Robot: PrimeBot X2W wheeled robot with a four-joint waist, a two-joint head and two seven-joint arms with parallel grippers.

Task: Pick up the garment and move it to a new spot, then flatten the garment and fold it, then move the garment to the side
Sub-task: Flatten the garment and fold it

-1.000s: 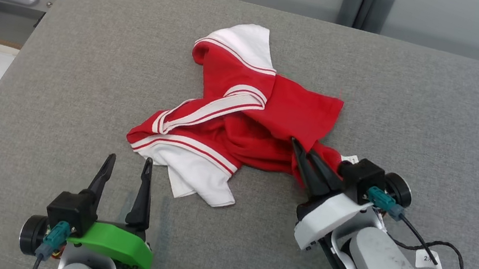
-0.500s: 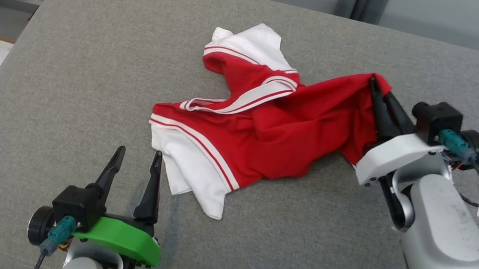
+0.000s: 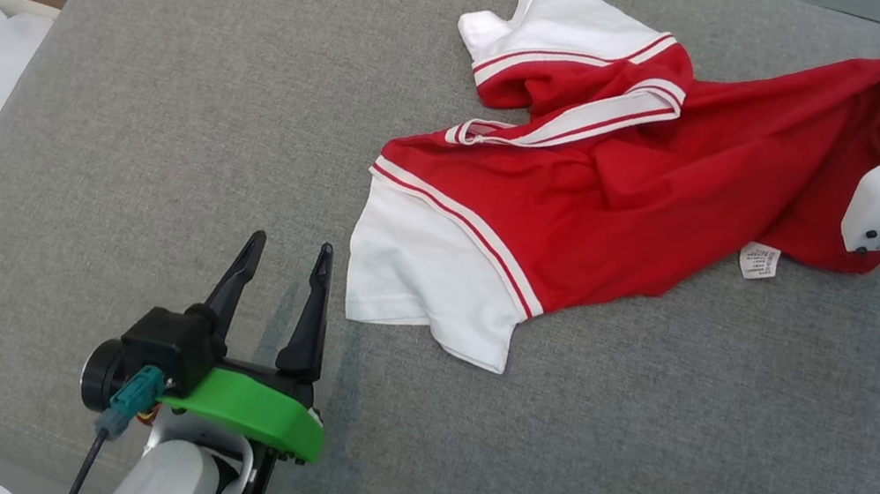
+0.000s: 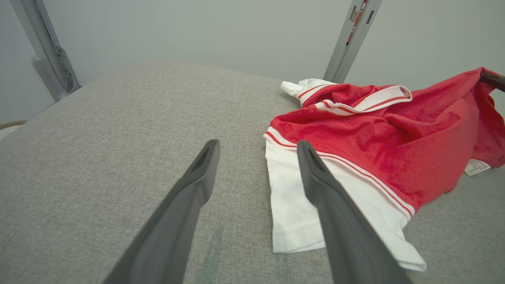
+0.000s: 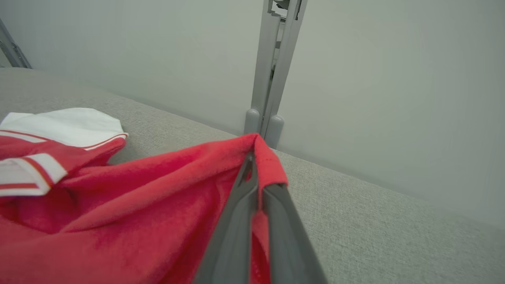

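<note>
Dragging the red hem corner way out to the R vs a sec ago, unbunching the garment (image 3: 610,195) from a heap into a long stretched drape. Camera view swinging too, so discounting some of that shift.

Pinching that hem edge tight in the right jaws, fully closed on the cloth, holding it raised at the far R of the grey padded surface (image 3: 186,106). Leaving the rest of the garment trailing across mid-surface, w/ white sleeve (image 3: 424,289) lying just beside the left jaws' tips. Keeping the left jaws wide open, gripping nothing, parked low near the front edge.

Showing the care label (image 3: 758,261) on the near side, so prob. turned inside-out there. Bunching at the collar end, striped trim (image 3: 577,122) doubling over itself.

Progress-wise: looking like mid pick-up-and-move, not done yet, w/ only one corner lifted. Flattening, folding and shifting to the side all waiting, by the look of it.
</note>
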